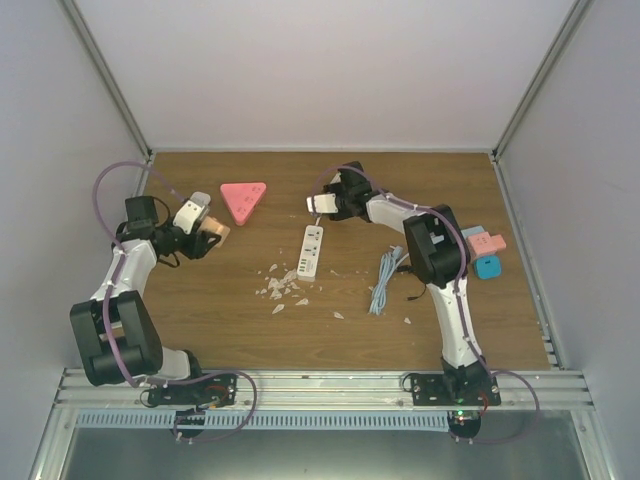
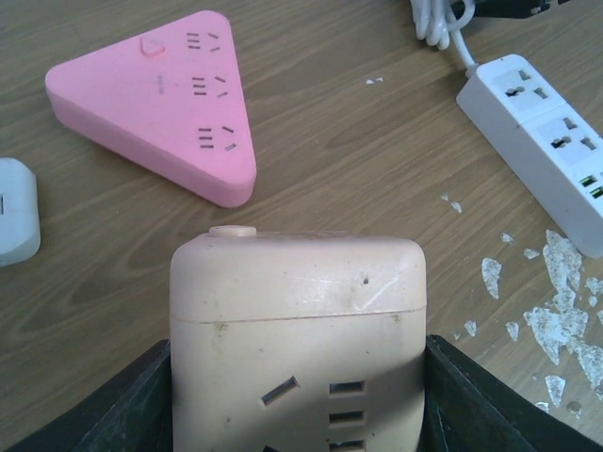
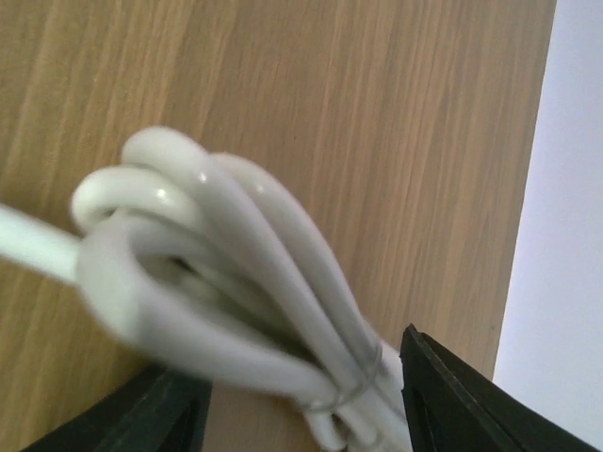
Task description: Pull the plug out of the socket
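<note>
A brown wood-grain table (image 1: 220, 320) sits inside plain white walls, with both arms reaching over it from the near edge. A long white plastic power strip (image 1: 311, 250) lies mid-table among scattered white flakes (image 1: 283, 285). A pink triangular socket block (image 2: 160, 104) rests to its far left, and a loose pale-blue cable (image 1: 385, 280) to its right.

The left gripper (image 2: 300, 405) pinches a beige rounded-square socket cube (image 2: 297, 320) by its two side walls at the left of the table. The cube's slotted face is turned towards the wrist camera. The right gripper (image 3: 301, 405) is at the far end of the strip, its fingers still open on either side of the strip's coiled white cord (image 3: 217, 273), which a thin tie binds.

The plug itself does not show in any view; it probably sits at the end of that coil, hidden under the loops.

The cord looks soft, glossy and slippery. A grip on it would let the loops slide or flex, and a pull would strain the lead instead of working the pins free. The better hold is the plug's rigid moulded body, gripped across its flat sides and drawn straight out along the pins.

The sockets are light, hard plastic and would lift along with the plug, so the mating socket needs the other arm to hold it by its side walls.
</note>
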Controlling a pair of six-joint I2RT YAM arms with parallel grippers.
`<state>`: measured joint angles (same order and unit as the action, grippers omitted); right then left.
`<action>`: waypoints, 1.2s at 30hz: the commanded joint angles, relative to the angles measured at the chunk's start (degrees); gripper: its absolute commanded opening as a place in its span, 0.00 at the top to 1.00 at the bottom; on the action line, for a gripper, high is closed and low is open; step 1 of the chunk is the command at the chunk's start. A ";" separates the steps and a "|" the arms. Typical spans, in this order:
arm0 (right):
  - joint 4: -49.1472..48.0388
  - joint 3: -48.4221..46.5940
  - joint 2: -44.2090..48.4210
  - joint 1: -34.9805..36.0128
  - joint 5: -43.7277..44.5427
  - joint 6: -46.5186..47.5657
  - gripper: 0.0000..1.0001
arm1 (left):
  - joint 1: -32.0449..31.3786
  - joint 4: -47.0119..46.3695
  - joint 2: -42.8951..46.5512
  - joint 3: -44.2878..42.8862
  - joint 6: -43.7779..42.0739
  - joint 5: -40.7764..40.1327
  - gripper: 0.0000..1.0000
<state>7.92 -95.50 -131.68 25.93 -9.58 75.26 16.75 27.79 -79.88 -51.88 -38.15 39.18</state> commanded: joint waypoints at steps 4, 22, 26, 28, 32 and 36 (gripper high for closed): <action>-3.42 -1.90 -4.93 0.80 5.12 8.72 0.57 | 1.63 -3.93 -0.42 2.46 -1.23 1.65 0.75; 5.21 5.99 2.94 -11.67 6.28 7.84 0.87 | 1.88 -3.75 -3.45 -0.15 -1.08 -1.01 0.75; 5.92 9.00 4.93 -16.23 7.24 5.74 0.88 | 1.88 -1.23 -6.13 -2.70 -2.29 -4.16 0.75; 6.44 9.94 5.46 -18.47 8.23 3.75 0.88 | 1.88 0.98 -7.61 -4.57 -3.57 -6.16 0.75; 8.12 11.49 6.67 -23.01 8.23 0.22 0.88 | 2.09 6.31 -10.92 -9.04 -5.93 -10.43 0.75; 7.90 13.69 7.93 -26.88 8.00 -2.01 0.87 | 2.29 10.30 -14.95 -13.40 -6.87 -15.09 0.75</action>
<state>9.02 -85.19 -124.46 3.70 -4.19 78.48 18.39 33.74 -91.77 -60.80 -42.57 29.12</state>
